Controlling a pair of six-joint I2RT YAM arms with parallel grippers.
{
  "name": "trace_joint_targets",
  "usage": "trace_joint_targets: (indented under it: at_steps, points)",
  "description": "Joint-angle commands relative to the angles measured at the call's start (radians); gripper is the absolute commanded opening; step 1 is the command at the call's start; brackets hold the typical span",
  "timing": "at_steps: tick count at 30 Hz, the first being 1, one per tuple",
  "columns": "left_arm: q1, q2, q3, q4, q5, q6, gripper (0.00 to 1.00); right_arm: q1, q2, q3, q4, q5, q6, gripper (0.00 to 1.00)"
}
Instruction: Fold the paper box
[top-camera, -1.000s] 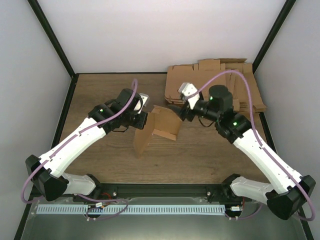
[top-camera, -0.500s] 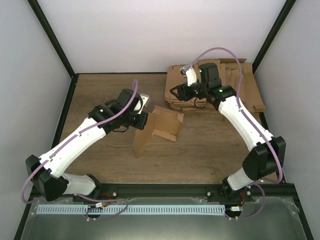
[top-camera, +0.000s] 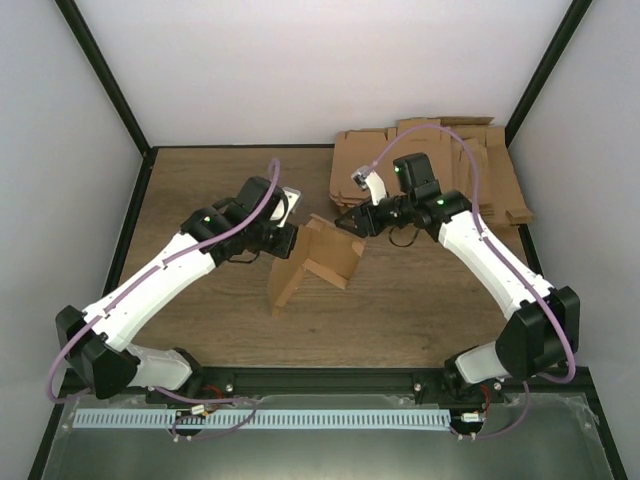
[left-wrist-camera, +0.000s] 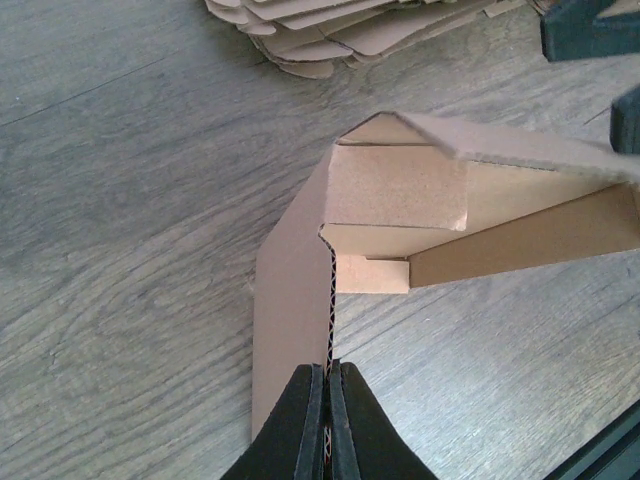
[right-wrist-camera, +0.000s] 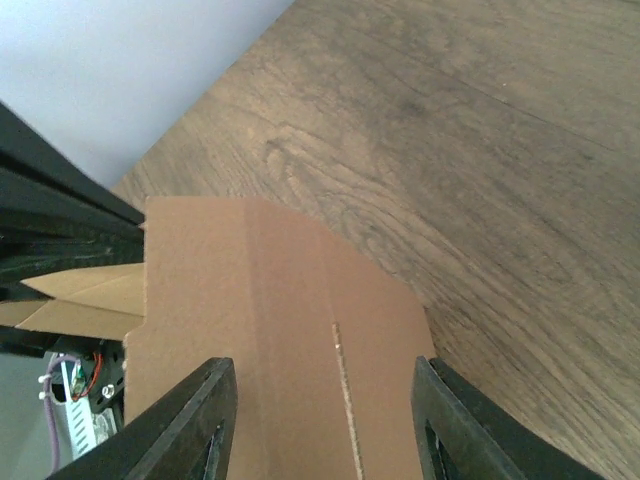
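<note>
Returning from the stack (top-camera: 440, 170), your right gripper (top-camera: 345, 225) now hovers, jaws apart, over a raised flap of the box (top-camera: 320, 255), standing in the middle of the table (top-camera: 200, 190); your left gripper (left-wrist-camera: 328, 372) stays clamped on its edge, so folding can likely resume.

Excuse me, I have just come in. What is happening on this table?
Two robot arms are folding a paper box. The left gripper is shut on one edge of it and holds it partly folded, with panels standing up above the table. The right gripper, its jaws open, is at a flap on the far side of the box and is not clamped on it. A pile of flat blanks lies at the far right corner.
</note>
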Motion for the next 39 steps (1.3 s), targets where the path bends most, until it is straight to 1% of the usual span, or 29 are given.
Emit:
trace_joint_targets:
  at_steps: [1, 6, 12, 14, 16, 23, 28, 33, 37, 39]
  points:
    - [0.004, 0.030, 0.012, 0.002, 0.039, -0.002, 0.04, 0.032, -0.035, -0.009, -0.030, -0.035, -0.031, 0.51]
    - [0.007, 0.047, 0.020, -0.002, 0.061, 0.003, 0.04, 0.054, -0.042, -0.039, -0.024, -0.017, -0.040, 0.51]
    - [0.023, 0.068, 0.032, -0.010, 0.089, 0.013, 0.04, 0.098, -0.025, -0.041, -0.033, 0.078, -0.057, 0.52]
    - [0.030, 0.073, 0.033, -0.012, 0.096, 0.016, 0.04, 0.121, -0.021, -0.038, -0.039, 0.146, -0.066, 0.56]
    - [0.037, 0.074, 0.032, -0.013, 0.106, 0.019, 0.04, 0.159, -0.029, -0.020, -0.050, 0.252, -0.077, 0.61]
    - [0.050, 0.081, 0.033, -0.009, 0.124, 0.031, 0.04, 0.261, -0.064, -0.018, -0.042, 0.519, -0.142, 0.61]
    - [0.053, 0.091, 0.037, -0.009, 0.136, 0.035, 0.04, 0.345, -0.046, -0.048, -0.035, 0.680, -0.209, 0.65]
    - [0.057, 0.096, 0.041, -0.009, 0.145, 0.036, 0.04, 0.419, -0.027, -0.061, -0.019, 0.865, -0.245, 0.64]
    - [0.059, 0.095, 0.038, -0.004, 0.160, 0.033, 0.04, 0.461, -0.029, -0.114, 0.047, 1.009, -0.303, 0.59]
    - [0.060, 0.096, 0.038, -0.004, 0.160, 0.035, 0.04, 0.487, -0.025, -0.148, 0.090, 1.072, -0.332, 0.58]
